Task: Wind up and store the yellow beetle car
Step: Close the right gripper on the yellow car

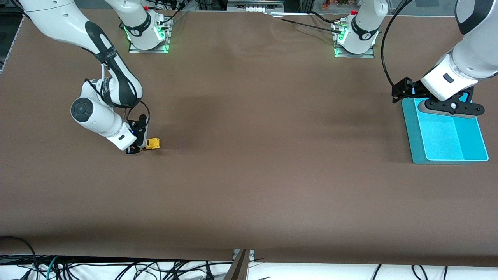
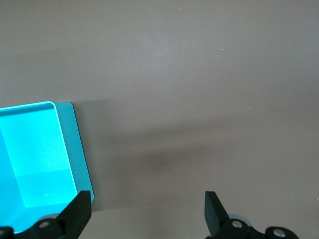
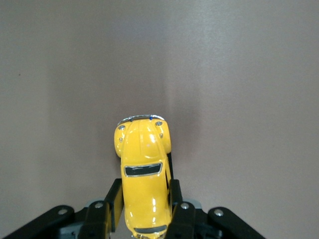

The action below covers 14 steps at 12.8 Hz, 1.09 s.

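Note:
The yellow beetle car point(image 1: 152, 144) rests on the brown table toward the right arm's end. My right gripper point(image 1: 139, 147) is low at the table and shut on the car's rear half. In the right wrist view the yellow beetle car point(image 3: 144, 169) sits between both black fingers point(image 3: 113, 199), its hood and chrome bumper pointing away from the wrist. My left gripper point(image 1: 455, 107) hangs open over the farther end of the cyan tray point(image 1: 470, 140), with nothing between its fingers. The left wrist view shows the left gripper point(image 2: 148, 211) above bare table beside a corner of the cyan tray point(image 2: 75, 144).
The cyan tray lies toward the left arm's end of the table and has a single compartment with nothing in it. Both arm bases point(image 1: 147, 33) stand along the table's farther edge. Loose cables point(image 1: 116, 268) hang off the nearest edge.

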Each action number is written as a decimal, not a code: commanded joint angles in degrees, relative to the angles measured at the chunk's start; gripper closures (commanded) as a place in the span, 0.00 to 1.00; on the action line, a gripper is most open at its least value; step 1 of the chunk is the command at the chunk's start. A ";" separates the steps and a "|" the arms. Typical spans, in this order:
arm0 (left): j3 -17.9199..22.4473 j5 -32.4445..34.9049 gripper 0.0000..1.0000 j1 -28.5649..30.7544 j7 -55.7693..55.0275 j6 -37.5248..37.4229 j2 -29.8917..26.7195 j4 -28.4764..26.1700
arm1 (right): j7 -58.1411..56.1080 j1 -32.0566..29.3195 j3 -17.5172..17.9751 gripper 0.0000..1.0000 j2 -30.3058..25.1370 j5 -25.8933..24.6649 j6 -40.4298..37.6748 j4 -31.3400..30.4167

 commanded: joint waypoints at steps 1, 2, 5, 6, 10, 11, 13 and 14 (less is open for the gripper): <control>-0.19 -1.35 0.00 0.57 0.23 -1.27 0.67 1.64 | -5.09 -0.66 0.36 0.82 0.73 0.01 1.99 0.21; -0.19 -1.35 0.00 0.57 0.23 -1.27 0.67 1.64 | -5.72 -0.66 0.27 0.82 0.82 0.02 2.09 0.21; -0.19 -1.35 0.00 0.57 0.23 -1.27 0.67 1.64 | -5.81 -1.35 0.27 0.82 1.44 0.10 2.26 0.30; -0.19 -1.35 0.00 0.57 0.23 -1.27 0.67 1.64 | -5.81 -1.79 0.27 0.82 1.44 0.19 2.44 0.30; -0.19 -1.35 0.00 0.57 0.23 -1.27 0.67 1.64 | -6.16 -3.91 -0.95 0.82 1.53 -0.16 2.44 0.30; -0.19 -1.35 0.00 0.57 0.23 -1.27 0.67 1.64 | -7.90 -3.99 -1.57 0.82 1.53 0.01 2.53 0.30; -0.19 -1.35 0.00 0.57 0.23 -1.36 0.67 1.64 | -10.81 -7.22 -1.66 0.82 2.14 -0.07 2.53 0.47; -0.19 -1.35 0.00 0.57 0.23 -1.45 0.67 1.64 | -13.35 -8.90 -1.57 0.82 3.19 0.02 2.53 1.26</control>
